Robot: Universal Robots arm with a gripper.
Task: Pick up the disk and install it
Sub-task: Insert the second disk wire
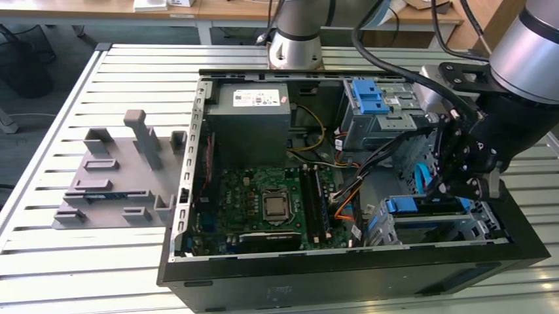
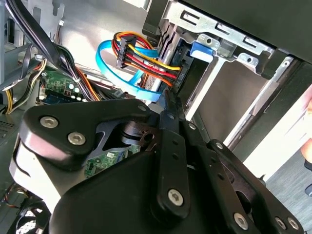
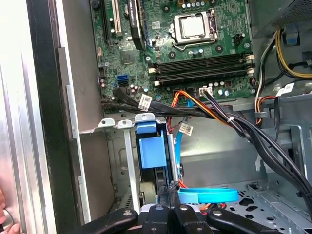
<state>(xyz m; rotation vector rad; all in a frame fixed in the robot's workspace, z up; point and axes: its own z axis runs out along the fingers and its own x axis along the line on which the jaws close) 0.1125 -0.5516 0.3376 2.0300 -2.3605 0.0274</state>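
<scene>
The disk (image 1: 425, 206) sits inside the lower drive cage at the case's front corner, on the exterior view's right. Its blue bracket (image 3: 150, 150) faces out and its metal body is mostly hidden. The bracket's blue tab (image 2: 202, 50) peeks from the cage in the second wrist view. My gripper (image 1: 456, 193) hangs inside the case just above the disk. In both wrist views its fingertips (image 3: 171, 189) are pressed together with nothing between them, close to the bracket's end and the cable plug (image 2: 146, 61).
The open computer case (image 1: 188, 196) lies on a slatted table. Inside are a motherboard (image 1: 271, 203), a grey power supply box (image 1: 253, 121) and an upper cage with a blue latch (image 1: 371, 101). Blue and black cables (image 3: 209, 195) run beside the gripper. A grey fixture (image 1: 114, 176) stands outside the case. A hand (image 3: 4, 214) shows at the case's edge.
</scene>
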